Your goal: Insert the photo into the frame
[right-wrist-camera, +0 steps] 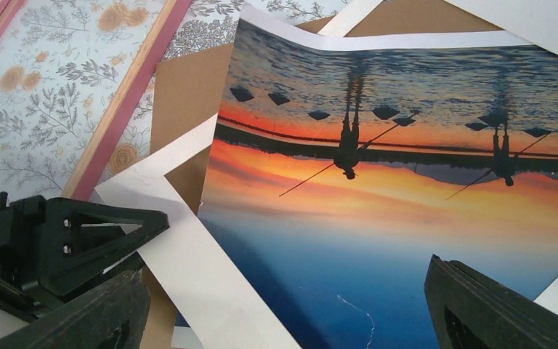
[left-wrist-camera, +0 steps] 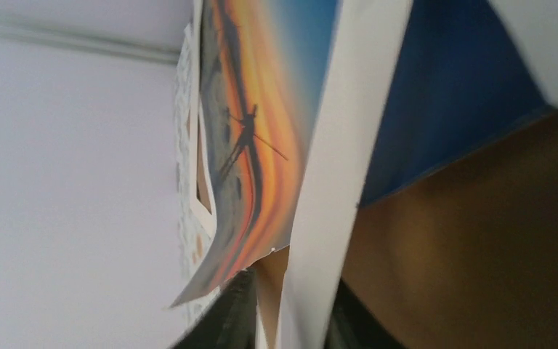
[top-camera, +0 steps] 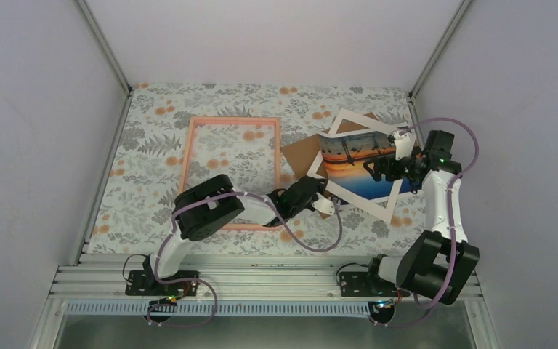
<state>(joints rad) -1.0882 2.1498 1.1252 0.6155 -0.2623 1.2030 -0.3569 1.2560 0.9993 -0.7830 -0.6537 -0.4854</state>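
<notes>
The photo point(top-camera: 352, 156), an orange sunset over blue water, lies at the right, tilted across the white mat point(top-camera: 360, 203) and the brown board point(top-camera: 299, 151). The pink-orange frame point(top-camera: 232, 171) lies flat to their left with nothing in it. My left gripper point(left-wrist-camera: 290, 313) has its fingers close on either side of the mat's strip point(left-wrist-camera: 334, 182) at its left corner. A thin brown gap still shows, so I cannot tell whether they pinch it. The photo's corner point(left-wrist-camera: 254, 182) curls outside one finger. My right gripper point(right-wrist-camera: 287, 313) hovers open over the photo's blue part point(right-wrist-camera: 378, 240), holding nothing.
A floral cloth point(top-camera: 152, 145) covers the table. Grey enclosure walls point(top-camera: 29, 145) stand left, right and behind. An aluminium rail point(top-camera: 261, 280) carrying both arm bases runs along the near edge. The left arm's elbow point(top-camera: 207, 207) hangs over the frame's near rail.
</notes>
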